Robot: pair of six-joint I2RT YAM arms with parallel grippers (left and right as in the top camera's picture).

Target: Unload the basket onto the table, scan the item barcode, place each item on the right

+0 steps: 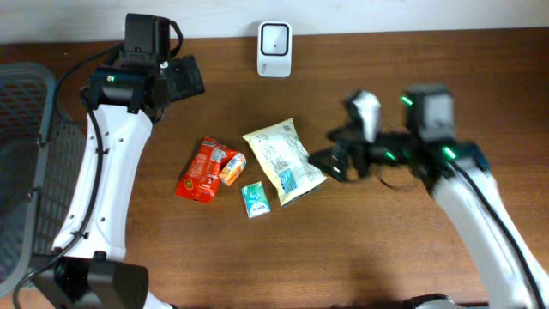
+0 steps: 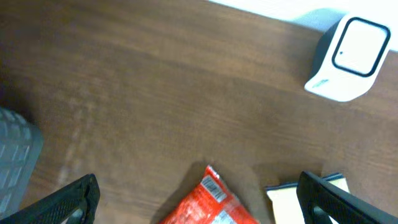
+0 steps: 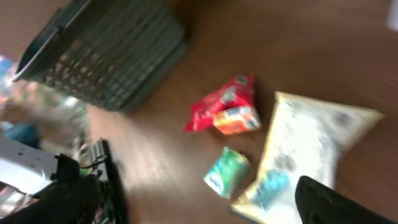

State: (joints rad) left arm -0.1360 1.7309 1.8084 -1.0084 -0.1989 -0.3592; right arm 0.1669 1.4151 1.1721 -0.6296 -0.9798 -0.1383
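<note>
A white barcode scanner stands at the table's far edge and also shows in the left wrist view. Mid-table lie a red packet, a small orange packet, a small green packet and a cream snack bag. My left gripper hangs open above the table, left of the scanner; below it the red packet shows a barcode label. My right gripper is open just right of the cream bag, holding nothing.
A dark mesh basket fills the table's left side and appears in the right wrist view. The table's far edge runs behind the scanner. The right wrist view is motion-blurred.
</note>
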